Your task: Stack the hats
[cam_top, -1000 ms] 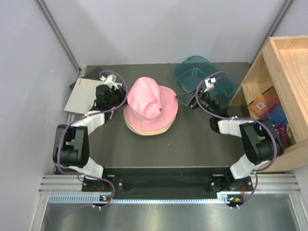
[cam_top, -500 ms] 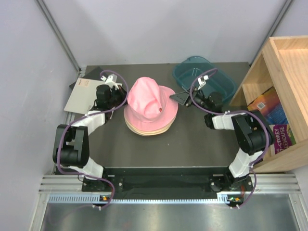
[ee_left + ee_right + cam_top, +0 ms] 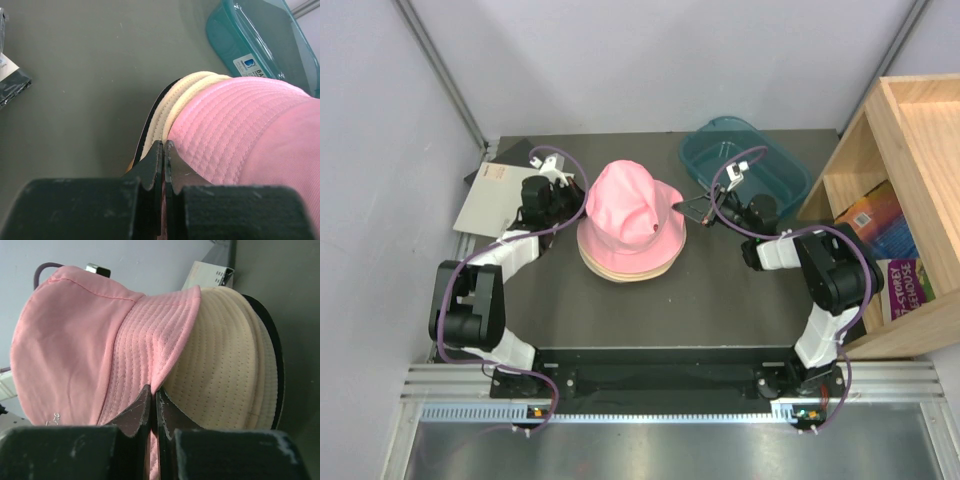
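The pink hat (image 3: 630, 215) is pinched by left hand (image 3: 164, 150) and right hand (image 3: 152, 395); cream hats (image 3: 220, 375) beneath could be dragged askew if tugged unevenly.

Book (image 3: 904, 284) on wooden shelf (image 3: 920, 120), right of counter: "STOREY TREEHOUSE" (title's start cut off). White sticker (image 3: 248, 65) on teal tub (image 3: 227, 30): blue logo, then "BA", rest hidden behind pink hat (image 3: 240, 125). Small stitching low on hat crown: unreadable.
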`<state>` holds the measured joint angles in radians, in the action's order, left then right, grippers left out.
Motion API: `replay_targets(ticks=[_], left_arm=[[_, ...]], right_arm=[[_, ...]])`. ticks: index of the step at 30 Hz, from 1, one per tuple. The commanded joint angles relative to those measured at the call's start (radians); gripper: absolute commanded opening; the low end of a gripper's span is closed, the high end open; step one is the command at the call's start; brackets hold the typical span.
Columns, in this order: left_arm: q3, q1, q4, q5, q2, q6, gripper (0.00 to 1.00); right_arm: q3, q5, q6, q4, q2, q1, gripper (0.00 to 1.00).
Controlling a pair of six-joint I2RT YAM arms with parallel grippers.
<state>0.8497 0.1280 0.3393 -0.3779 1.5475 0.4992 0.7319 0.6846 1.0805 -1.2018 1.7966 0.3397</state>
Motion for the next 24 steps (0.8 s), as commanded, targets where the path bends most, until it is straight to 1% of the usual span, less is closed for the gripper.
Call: replay_targets(ticks=[1,5,10,18,21,24], left_arm=[[-0.014,0.007,-0.034,0.037,-0.027,-0.033,0.00],[-0.020,0.005,-0.033,0.037,-0.027,-0.030,0.00],[-0.032,0.007,-0.019,0.037,-0.027,-0.024,0.00],[-0.054,0.007,-0.006,0.043,-0.027,-0.021,0.00],[-0.055,0.007,-0.014,0.051,-0.035,-0.024,0.00],[-0.051,0.009,-0.016,0.048,-0.041,-0.027,0.00]], right_arm=[[-0.040,-0.072,-0.126,0.094,-0.011,0.012,0.00],[-0.057,-0.137,-0.188,0.192,-0.020,0.013,0.00],[-0.071,-0.174,-0.261,0.295,-0.040,0.027,0.00],[-0.106,-0.237,-0.329,0.404,-0.063,0.041,0.00],[-0.143,-0.290,-0.355,0.421,-0.104,0.047,0.00],[-0.143,-0.330,-0.390,0.468,-0.149,0.061,0.00]])
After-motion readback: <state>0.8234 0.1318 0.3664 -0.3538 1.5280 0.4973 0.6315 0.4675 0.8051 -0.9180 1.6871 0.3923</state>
